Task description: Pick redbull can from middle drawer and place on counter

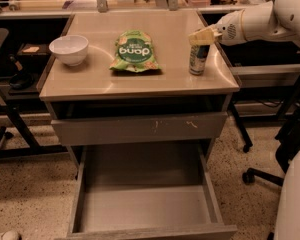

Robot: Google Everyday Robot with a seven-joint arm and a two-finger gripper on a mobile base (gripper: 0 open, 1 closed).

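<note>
A speckled floor (25, 194) and dark side desks surround the grey cabinet, whose glossy tan counter (160, 81) fills the upper half of the view. Below it the middle drawer (145, 206) stands pulled far out, and I can see nothing lying in it, so I judge nothing has been put in it yet. Its front edge is cut off at the bottom of the view. Above it sits the scratched drawer front (140, 129). My arm (270, 19) reaches in from the right, its base out of sight.

On the counter lie a green snack bag (134, 52) and a white bowl (69, 49), both well apart from the redbull can (197, 60). The can stands upright near the right edge, probably because that is the side I reach from. My pincer (204, 35) sits right over the can's top and hides it. Whether it is pinching the can or has let go, I cannot tell.
</note>
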